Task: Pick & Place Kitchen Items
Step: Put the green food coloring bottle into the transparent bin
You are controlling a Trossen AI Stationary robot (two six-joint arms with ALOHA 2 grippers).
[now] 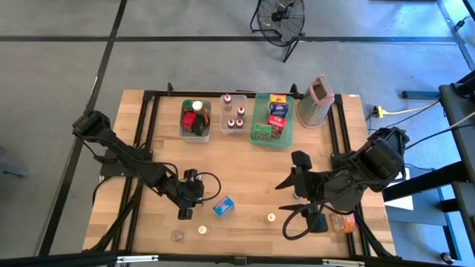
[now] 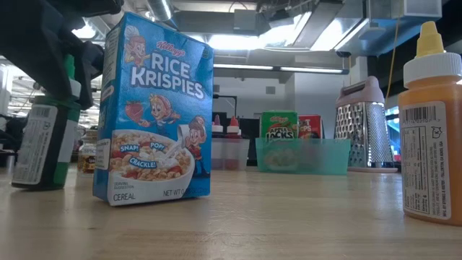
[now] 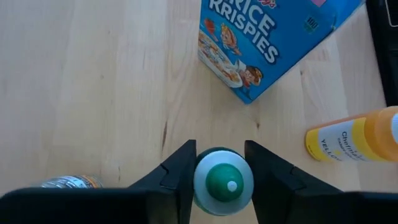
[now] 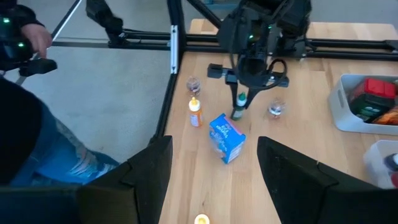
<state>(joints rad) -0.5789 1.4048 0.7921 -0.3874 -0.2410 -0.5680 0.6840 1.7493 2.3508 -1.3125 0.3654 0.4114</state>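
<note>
So my left gripper is half shut around the green-capped bottle at 9 o'clock of the Rice Krispies box on the tabletop, next probably squeeze snug, then lift.

You see a blue cereal box with white lettering, a bottle with a green-and-white cap, an orange bottle with a yellow tip, a green tray, and a pinkish grater.

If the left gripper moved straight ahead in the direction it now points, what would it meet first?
Probably the green-capped dark bottle already between the left gripper fingers. Beyond that, the wooden table. The blue Rice Krispies cereal box stands off to the side, though depth is unclear.
</note>
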